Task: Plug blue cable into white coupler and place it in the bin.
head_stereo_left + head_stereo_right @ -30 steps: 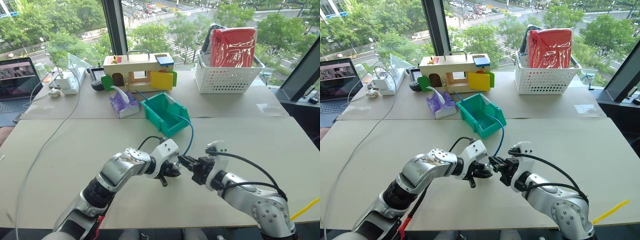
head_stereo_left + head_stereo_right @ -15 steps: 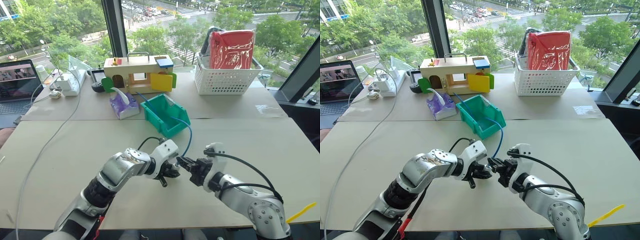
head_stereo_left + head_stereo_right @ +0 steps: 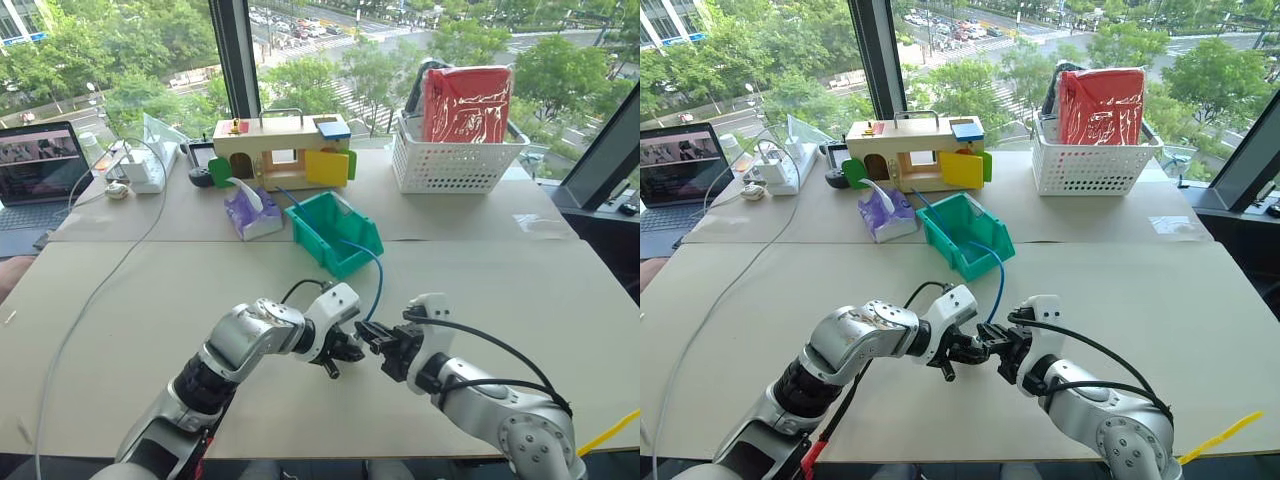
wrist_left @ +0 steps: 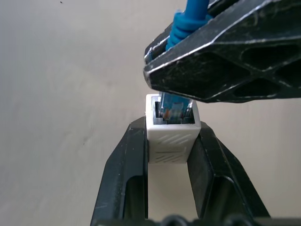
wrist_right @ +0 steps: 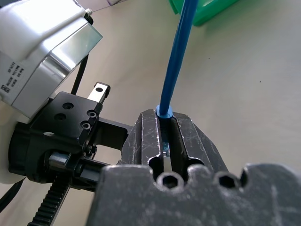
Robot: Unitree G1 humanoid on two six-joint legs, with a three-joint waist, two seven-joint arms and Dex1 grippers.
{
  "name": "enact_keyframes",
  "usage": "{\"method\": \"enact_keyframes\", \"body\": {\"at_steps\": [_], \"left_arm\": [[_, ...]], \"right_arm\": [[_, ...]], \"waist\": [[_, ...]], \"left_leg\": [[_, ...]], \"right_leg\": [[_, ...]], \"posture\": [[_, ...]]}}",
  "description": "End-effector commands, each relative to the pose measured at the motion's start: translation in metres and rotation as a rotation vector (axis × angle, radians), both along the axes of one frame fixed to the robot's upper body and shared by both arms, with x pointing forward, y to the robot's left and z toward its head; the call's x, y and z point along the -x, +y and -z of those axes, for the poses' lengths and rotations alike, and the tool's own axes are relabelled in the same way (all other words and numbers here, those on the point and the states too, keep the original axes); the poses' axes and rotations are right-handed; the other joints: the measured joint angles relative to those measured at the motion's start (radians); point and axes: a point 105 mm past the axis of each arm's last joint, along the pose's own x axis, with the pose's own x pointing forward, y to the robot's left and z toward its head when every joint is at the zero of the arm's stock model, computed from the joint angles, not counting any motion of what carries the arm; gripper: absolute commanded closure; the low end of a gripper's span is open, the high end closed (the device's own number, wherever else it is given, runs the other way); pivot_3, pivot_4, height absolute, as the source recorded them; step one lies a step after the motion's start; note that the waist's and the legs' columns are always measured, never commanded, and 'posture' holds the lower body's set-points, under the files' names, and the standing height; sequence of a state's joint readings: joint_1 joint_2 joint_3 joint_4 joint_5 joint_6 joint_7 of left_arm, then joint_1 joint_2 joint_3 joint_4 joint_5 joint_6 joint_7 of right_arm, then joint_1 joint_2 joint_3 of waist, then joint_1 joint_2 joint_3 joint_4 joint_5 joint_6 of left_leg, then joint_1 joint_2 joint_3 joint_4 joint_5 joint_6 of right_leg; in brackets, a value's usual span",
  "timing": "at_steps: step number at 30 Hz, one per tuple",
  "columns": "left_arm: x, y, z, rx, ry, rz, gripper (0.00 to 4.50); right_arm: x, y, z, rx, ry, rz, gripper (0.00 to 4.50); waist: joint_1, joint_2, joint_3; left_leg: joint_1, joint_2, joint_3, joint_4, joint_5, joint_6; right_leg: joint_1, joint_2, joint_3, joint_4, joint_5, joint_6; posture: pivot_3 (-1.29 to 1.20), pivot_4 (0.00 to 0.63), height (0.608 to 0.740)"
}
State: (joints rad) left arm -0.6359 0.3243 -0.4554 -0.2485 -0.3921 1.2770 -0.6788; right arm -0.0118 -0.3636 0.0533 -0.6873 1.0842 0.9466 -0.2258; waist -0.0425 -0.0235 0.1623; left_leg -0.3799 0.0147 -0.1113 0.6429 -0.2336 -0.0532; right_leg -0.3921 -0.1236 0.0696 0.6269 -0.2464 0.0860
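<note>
The two grippers are seen meeting at the lower centre of the left eye view, above the pale beige table (image 3: 520,290); the left gripper (image 4: 171,141) is closed on the tiny white plastic coupler block (image 4: 171,136), which is clamped by its sides between the two black fingers (image 4: 124,174) with its dark socket opening turned away from the wrist; the right gripper (image 5: 165,134) is closed tight on the thin bright blue network cable (image 3: 381,275), gripped just behind its plug; in the left wrist view the cable's small clear plug (image 4: 173,107) is seen sitting in the mouth of the coupler's socket, and how deep it has gone cannot be told; from the right gripper the cable rises in an arc toward the upper centre of the frame and runs into the small teal-green plastic bin with the sloped, cut-down front lip (image 3: 325,232), where its far part lies; the bin stands at the centre of the frame, well apart from the grippers; a purple tissue pack (image 3: 250,212) lies just left of the bin; a white lattice basket (image 3: 455,160) holding a red bag stands at the upper right; an open laptop (image 3: 35,165) is seen at the left edge.
</note>
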Motion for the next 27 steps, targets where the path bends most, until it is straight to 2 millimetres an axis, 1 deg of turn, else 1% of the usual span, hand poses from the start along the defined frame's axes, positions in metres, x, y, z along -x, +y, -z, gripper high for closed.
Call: {"method": "enact_keyframes", "body": {"at_steps": [1, 10, 13, 15, 17, 24, 27], "left_arm": [[0.013, -0.012, -0.004, 0.031, 0.034, 0.087, 3.84], [0.015, -0.016, -0.008, 0.038, 0.036, 0.094, 3.84], [0.014, -0.015, -0.009, 0.04, 0.032, 0.082, 3.84], [0.014, -0.015, -0.009, 0.041, 0.032, 0.078, 3.84], [0.014, -0.015, -0.01, 0.042, 0.031, 0.073, 3.84], [0.014, -0.014, -0.01, 0.045, 0.031, 0.059, 3.84], [0.014, -0.013, -0.01, 0.048, 0.028, 0.053, 3.84]], "right_arm": [[0.021, 0.015, 0.026, 0.007, 0.14, -0.096, 4.5], [0.027, 0.02, 0.031, -0.046, 0.196, -0.106, 4.5], [0.027, 0.021, 0.032, -0.118, 0.231, -0.114, 4.5], [0.027, 0.016, 0.04, -0.077, 0.251, -0.113, 4.5], [0.029, 0.015, 0.045, -0.053, 0.263, -0.128, 4.5], [0.031, 0.016, 0.049, -0.029, 0.276, -0.151, 4.5], [0.027, 0.015, 0.044, -0.017, 0.24, -0.145, 4.5]], "waist": [[0.0, 0.0, 0.0], [0.0, 0.0, 0.0], [0.0, 0.0, 0.0], [-0.001, 0.0, 0.0], [0.0, 0.0, 0.0], [0.0, 0.0, -0.001], [0.0, 0.0, -0.001]], "left_leg": [[0.001, 0.0, 0.0, 0.0, 0.0, 0.0], [0.002, 0.0, 0.0, 0.0, -0.001, 0.001], [0.002, 0.0, 0.0, 0.0, -0.001, 0.001], [0.003, 0.0, 0.0, 0.0, -0.001, 0.002], [0.003, 0.0, 0.0, -0.001, -0.001, 0.002], [0.004, 0.0, 0.0, -0.001, -0.002, 0.002], [0.004, 0.0, 0.0, -0.001, -0.002, 0.002]], "right_leg": [[0.001, 0.0, 0.0, 0.0, 0.0, 0.0], [0.002, 0.0, 0.0, 0.0, -0.001, 0.001], [0.002, 0.0, 0.0, 0.0, -0.001, 0.001], [0.002, 0.0, 0.0, 0.0, -0.001, 0.001], [0.003, 0.0, 0.0, 0.0, -0.002, 0.001], [0.003, 0.0, 0.0, -0.001, -0.003, 0.003], [0.003, 0.0, 0.0, -0.001, -0.003, 0.003]], "posture": [[0.0, 0.15, 0.74], [0.0, 0.15, 0.74], [0.0, 0.15, 0.74], [0.0, 0.15, 0.74], [0.0, 0.15, 0.74], [0.0, 0.15, 0.74], [0.0, 0.15, 0.74]]}}
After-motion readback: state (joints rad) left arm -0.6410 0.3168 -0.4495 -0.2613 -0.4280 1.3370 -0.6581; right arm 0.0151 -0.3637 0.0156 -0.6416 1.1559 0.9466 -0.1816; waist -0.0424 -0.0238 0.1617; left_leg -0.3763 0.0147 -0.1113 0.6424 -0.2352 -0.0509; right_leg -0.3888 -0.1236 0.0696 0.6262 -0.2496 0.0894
